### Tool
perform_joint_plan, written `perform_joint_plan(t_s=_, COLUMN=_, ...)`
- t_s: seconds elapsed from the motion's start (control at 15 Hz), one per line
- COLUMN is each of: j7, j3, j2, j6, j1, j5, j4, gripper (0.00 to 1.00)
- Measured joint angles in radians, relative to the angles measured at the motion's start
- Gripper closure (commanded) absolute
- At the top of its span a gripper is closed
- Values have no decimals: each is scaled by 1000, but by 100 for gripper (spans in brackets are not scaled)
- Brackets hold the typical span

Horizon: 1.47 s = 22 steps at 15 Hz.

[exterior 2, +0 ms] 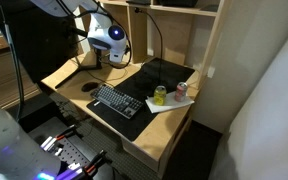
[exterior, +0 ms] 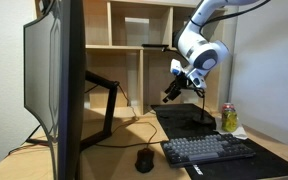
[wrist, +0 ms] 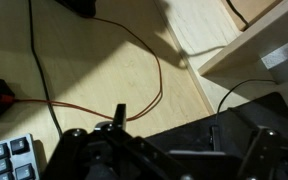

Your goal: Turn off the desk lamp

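Observation:
The desk lamp (exterior: pixel 200 110) is a thin black stem rising from a small base on the black desk mat (exterior: pixel 184 128). In an exterior view its curved stem (exterior 2: pixel 161 35) stands at the back of the desk. My gripper (exterior: pixel 172 94) hangs tilted well above the mat, a little in front of the lamp stem, and also shows beside the stem in an exterior view (exterior 2: pixel 115 56). In the wrist view my gripper (wrist: pixel 166 125) shows two dark fingers apart with nothing between them, over the edge of the mat (wrist: pixel 234 140). I cannot make out the lamp base there.
A large monitor (exterior: pixel 54 85) on a black angular arm (exterior: pixel 106 100) fills the near side. A keyboard (exterior: pixel 209 150), mouse (exterior: pixel 144 160) and two drink cans (exterior: pixel 228 117) sit on the desk. An orange cable (wrist: pixel 154 70) loops over the wood. Shelves (exterior: pixel 134 45) stand behind.

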State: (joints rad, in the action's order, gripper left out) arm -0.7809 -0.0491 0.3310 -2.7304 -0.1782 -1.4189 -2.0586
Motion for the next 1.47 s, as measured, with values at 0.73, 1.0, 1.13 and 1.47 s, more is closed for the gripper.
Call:
perform_joint_plan(t_s=0.73, j7=-441, j3=42, j2=57, j6=88, j1=42, j5=181, j4=60, gripper=0)
perform_joint_plan(t_s=1.0, j7=-440, j3=43, j2=62, j6=68, j1=60, j5=218, j4=71, gripper=0)
perform_joint_plan(t_s=1.13, j7=-468, j3=46, j2=88, j6=-47, j1=40, j5=286, j4=74, gripper=0)
perform_joint_plan(t_s=1.47, j7=-564, j3=84, j2=183, j6=-182, j1=-12, j5=442, j4=126, gripper=0)
